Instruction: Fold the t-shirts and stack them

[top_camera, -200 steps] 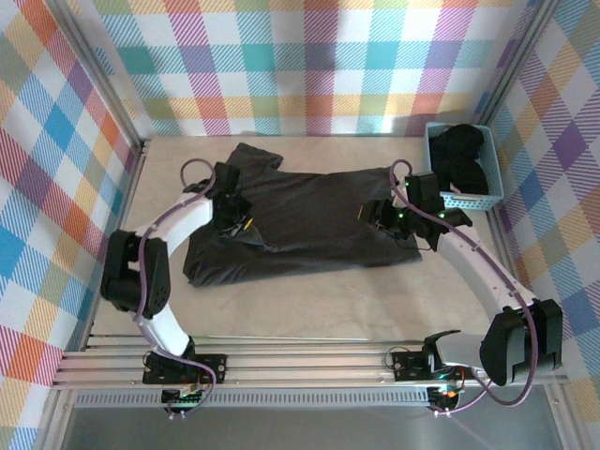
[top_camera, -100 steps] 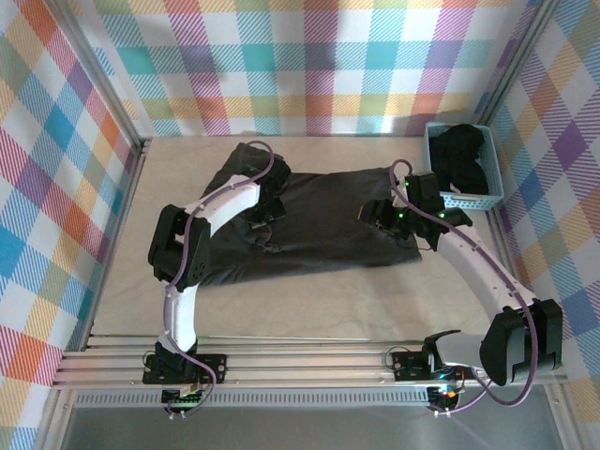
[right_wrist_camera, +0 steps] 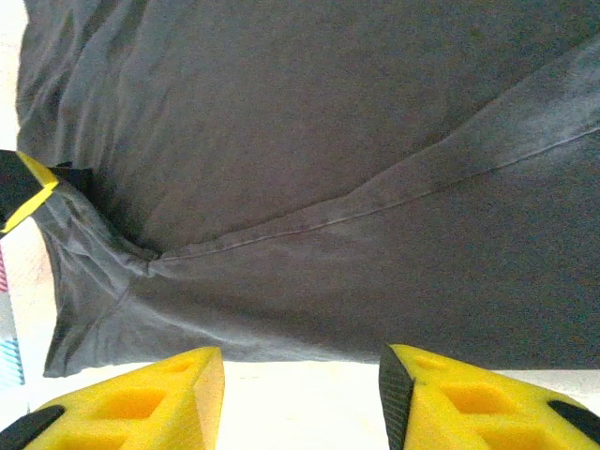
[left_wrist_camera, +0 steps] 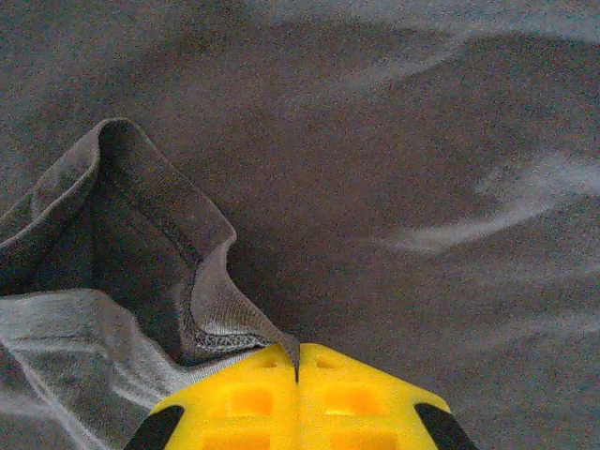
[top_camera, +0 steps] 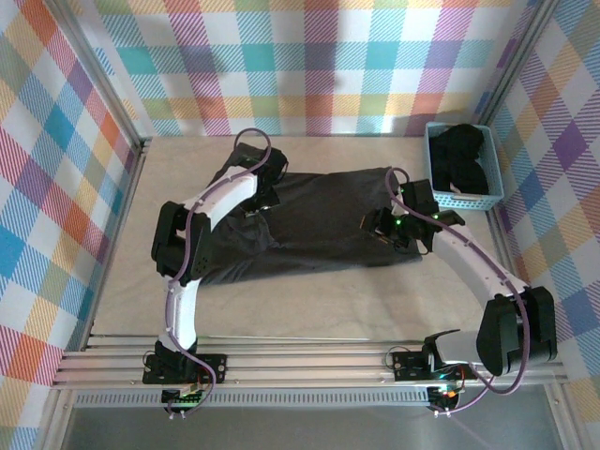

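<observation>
A: Shirt loc?
B: T-shirt [top_camera: 319, 220] spread on counter [top_camera: 309, 300], mid. More dark cloth in blue basket [top_camera: 469, 200], far right.
A: Fingers?
B: Left fingers [left_wrist_camera: 281, 380] clenched on a thin bit of hem, upper-left of shirt. Right fingers [top_camera: 377, 225] apart over its right edge, grasping nothing.
A: Risk?
B: Prob hem slips out of that tiny pinch if L pulls hard. W/ R not gripping, fold skews and cloth bunches.
</observation>
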Robot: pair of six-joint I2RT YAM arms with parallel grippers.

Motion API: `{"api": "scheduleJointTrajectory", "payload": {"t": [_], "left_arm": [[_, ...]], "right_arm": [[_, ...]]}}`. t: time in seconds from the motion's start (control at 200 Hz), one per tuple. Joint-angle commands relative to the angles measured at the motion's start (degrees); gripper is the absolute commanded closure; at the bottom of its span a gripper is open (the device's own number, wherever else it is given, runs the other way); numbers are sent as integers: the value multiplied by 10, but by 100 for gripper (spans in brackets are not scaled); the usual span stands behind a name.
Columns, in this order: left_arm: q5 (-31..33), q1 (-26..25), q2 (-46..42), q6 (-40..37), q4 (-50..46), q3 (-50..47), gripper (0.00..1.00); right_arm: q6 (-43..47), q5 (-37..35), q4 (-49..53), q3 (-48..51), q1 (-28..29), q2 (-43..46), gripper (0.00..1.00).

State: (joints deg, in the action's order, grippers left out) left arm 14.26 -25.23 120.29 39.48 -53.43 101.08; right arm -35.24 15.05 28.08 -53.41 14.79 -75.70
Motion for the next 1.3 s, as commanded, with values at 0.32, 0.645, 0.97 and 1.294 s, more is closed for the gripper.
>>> {"api": "scheduleJointTrajectory", "payload": {"t": [0.32,0.645,0.97,1.294], "left_arm": [[-88,13,-76,-93,86,-38,55],[-171,118,-143,-4,117,-175,56],[-186,99,-52,-9,139,-143,65],[-171,59,5,-15,147,-112,77]], "right_arm": [[3,-20,-2,-4,-13,-34,52],[16,0,-7,-21,-13,-61,53],[21,1,1,-11,-13,-44,52],[21,-5,-2,-13,-14,-53,53]]}}
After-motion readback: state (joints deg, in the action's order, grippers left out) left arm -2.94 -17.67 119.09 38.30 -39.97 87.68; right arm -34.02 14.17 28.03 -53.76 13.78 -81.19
